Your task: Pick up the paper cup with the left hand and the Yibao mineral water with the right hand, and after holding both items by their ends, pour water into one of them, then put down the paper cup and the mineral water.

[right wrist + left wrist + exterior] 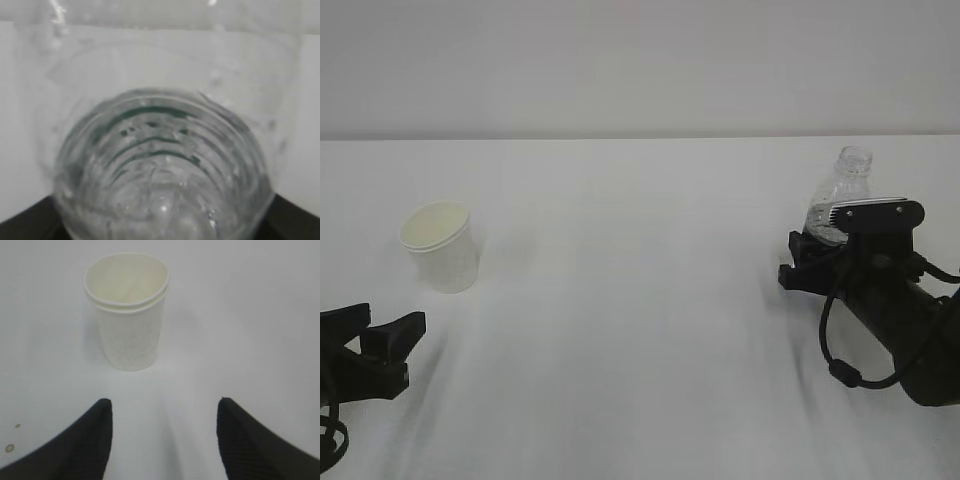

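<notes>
White bench point(640, 330) | left gripper point(162, 435) spread, short of paper cup point(129, 315): centre first | right gripper point(820, 262) seemingly clasping Yibao mineral water point(840, 190)

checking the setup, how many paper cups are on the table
1: the paper cup stands upright at the table's left, ahead of the left gripper. Its doubled rim may hide a second nested cup.
</notes>
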